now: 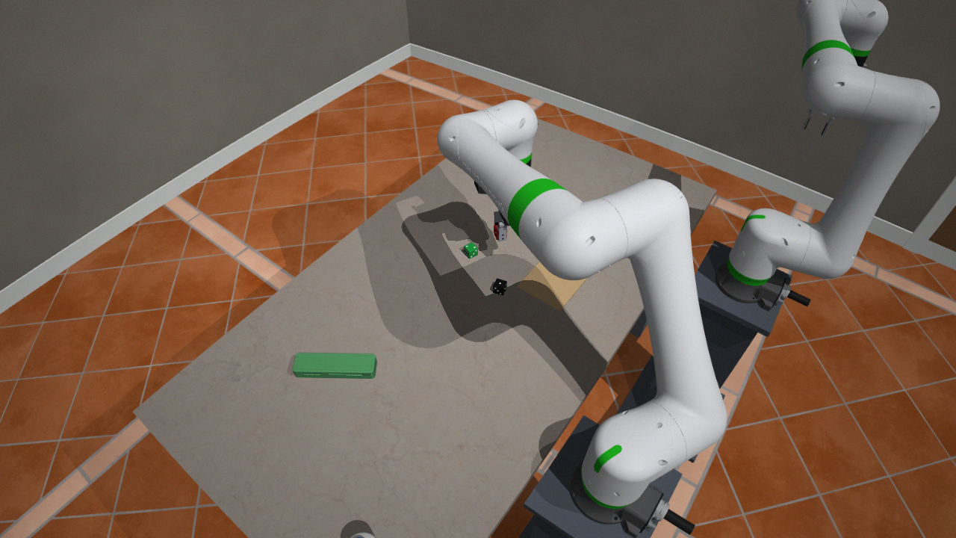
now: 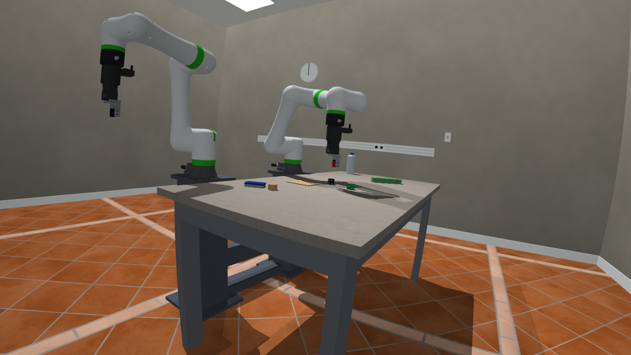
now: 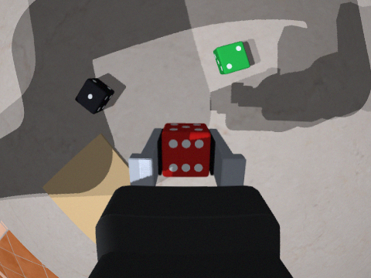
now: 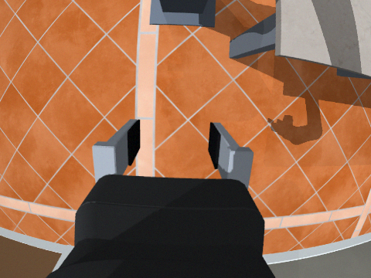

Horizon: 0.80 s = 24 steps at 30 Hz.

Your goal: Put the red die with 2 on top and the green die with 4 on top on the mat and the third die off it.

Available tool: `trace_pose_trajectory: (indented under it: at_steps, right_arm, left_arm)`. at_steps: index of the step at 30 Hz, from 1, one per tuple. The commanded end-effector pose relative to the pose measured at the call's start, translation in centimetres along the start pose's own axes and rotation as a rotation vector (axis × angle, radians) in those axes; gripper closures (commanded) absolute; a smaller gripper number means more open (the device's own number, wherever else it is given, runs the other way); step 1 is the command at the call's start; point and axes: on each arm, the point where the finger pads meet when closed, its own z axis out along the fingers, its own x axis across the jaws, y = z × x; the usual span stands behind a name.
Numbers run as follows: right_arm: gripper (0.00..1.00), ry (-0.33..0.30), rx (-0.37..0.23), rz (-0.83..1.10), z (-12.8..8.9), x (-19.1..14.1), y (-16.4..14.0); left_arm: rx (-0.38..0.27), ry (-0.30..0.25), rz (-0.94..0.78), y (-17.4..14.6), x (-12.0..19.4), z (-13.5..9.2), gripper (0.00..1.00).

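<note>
Red die [image 1: 497,230] [image 2: 333,163] [image 3: 185,154] clamped in my left jaws, 6 up; mat [image 1: 569,285] [image 2: 302,182] [image 3: 79,208] lies off lower left in wrist view; right jaws apart.

Red die [image 1: 497,231] [image 2: 333,163] [image 3: 185,154]: red faces, light grey pips, six of them in two rows of three on the face toward the left wrist camera; green die [image 1: 470,249] [image 2: 350,186] [image 3: 233,58] green with white pips, black die [image 1: 500,287] [image 2: 331,181] [image 3: 93,96] black with white pips. Mat [image 1: 567,288] [image 2: 301,182] [image 3: 79,205]: plain tan. Table top [image 1: 414,428] [image 2: 308,207] [image 3: 309,216] [image 4: 305,31]: grey-beige, faintly veined; floor [image 1: 220,167] [image 2: 110,238] [image 3: 19,259] [image 4: 77,104]: orange tiles, pale grout lines, peach bands.
</note>
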Motion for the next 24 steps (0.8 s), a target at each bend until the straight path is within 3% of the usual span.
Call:
trace_pose_trajectory:
  at_steps: [1, 4, 6, 18, 21, 24]
  right_arm:
    - [0.0, 0.0, -0.002, 0.0, -0.1, 0.0, 0.0]
    - [0.0, 0.0, -0.002, 0.0, -0.1, 0.0, 0.0]
    - [0.0, 0.0, -0.002, 0.0, -0.1, 0.0, 0.0]
    - [0.0, 0.0, -0.002, 0.0, -0.1, 0.0, 0.0]
    - [0.0, 0.0, -0.002, 0.0, -0.1, 0.0, 0.0]
    - [0.0, 0.0, -0.002, 0.0, -0.1, 0.0, 0.0]
  left_arm:
    - [0.005, 0.007, -0.174, 0.4, -1.1, -0.3, 0.43]
    - [0.005, 0.007, -0.175, 0.4, -1.1, -0.3, 0.43]
    - [0.004, 0.007, -0.314, 0.8, -2.1, -0.4, 0.43]
    - [0.003, 0.008, -0.669, 1.9, -4.6, -0.6, 0.43]
    - [0.003, 0.008, -0.674, 1.9, -4.7, -0.6, 0.43]
    - [0.002, 0.008, -0.83, 2.5, -5.7, -0.7, 0.43]
